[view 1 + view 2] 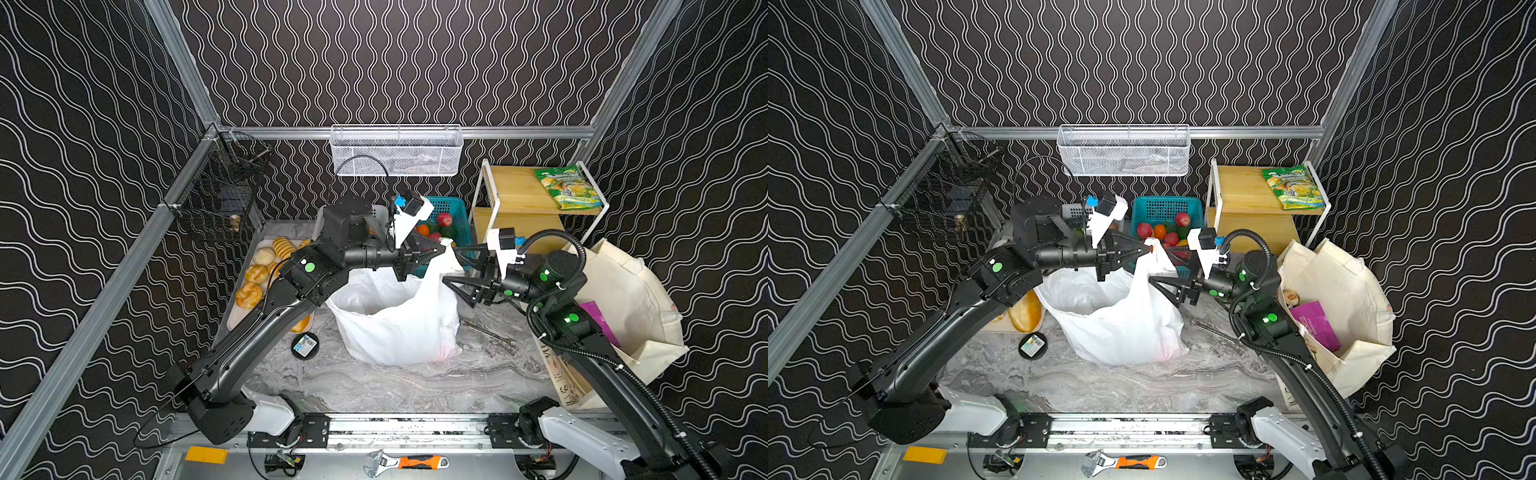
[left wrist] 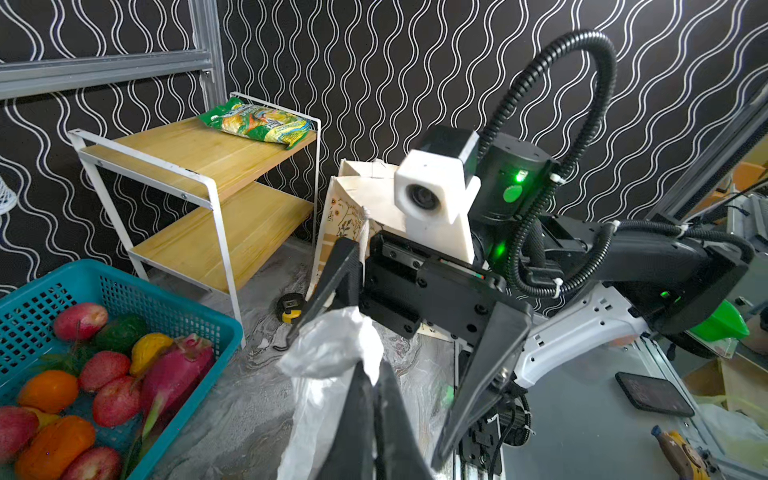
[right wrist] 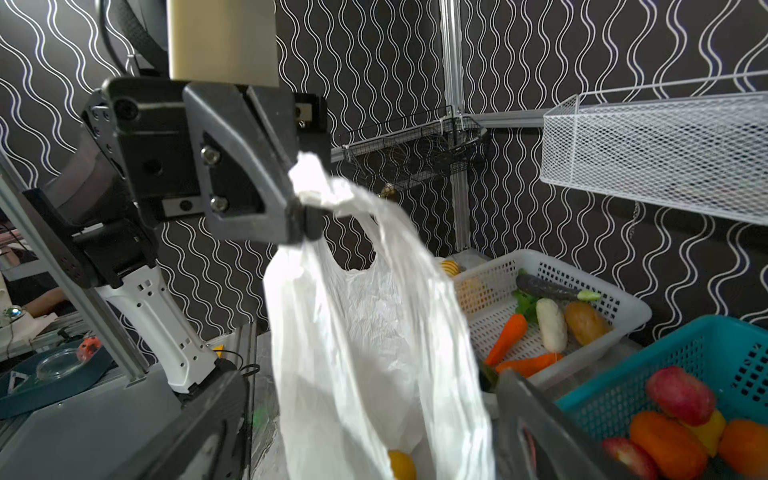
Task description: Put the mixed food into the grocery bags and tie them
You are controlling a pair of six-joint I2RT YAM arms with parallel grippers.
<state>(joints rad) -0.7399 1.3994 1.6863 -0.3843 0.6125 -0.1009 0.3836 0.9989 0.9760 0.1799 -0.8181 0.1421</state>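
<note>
- Left tool (image 1: 442, 249) clenched on handle of white plastic bag (image 1: 395, 324); right tool (image 1: 451, 268) released, jaws wide beside it.
- Bag sits on table (image 1: 374, 386); film looks thin, slippery, limp, so the bunched handle is likely the best hold.

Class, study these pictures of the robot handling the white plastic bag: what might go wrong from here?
The left gripper pinches only a bunched tip of the handle of the white plastic bag; thin film may slip or tear.
The right gripper stands open right beside the bag; closing could catch the bag wall instead of a handle.
The mouth is untied; a sideways pull might spill the yellow item inside.
</note>
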